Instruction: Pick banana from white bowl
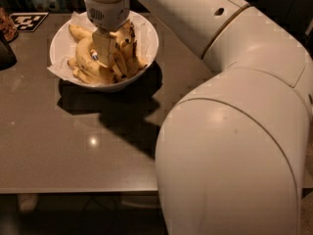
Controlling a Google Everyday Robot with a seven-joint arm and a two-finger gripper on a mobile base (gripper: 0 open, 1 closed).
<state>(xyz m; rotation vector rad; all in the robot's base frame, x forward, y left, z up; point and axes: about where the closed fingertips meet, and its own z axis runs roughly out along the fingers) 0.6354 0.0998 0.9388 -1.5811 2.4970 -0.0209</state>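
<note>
The white bowl [152,37] stands on the grey-brown table at the back left, with crinkled white paper [59,69] showing at its rim. It holds several yellow bananas [84,53] with brown spots. My gripper [104,52] reaches straight down from the wrist into the middle of the bowl, in among the bananas and touching them. Its tips are hidden between the fruit.
My large white arm [234,131] fills the right half of the view and hides that side of the table. A dark object [6,55] sits at the left edge, with a black-and-white marker [28,21] behind it. The table's front edge [73,190] runs along the bottom.
</note>
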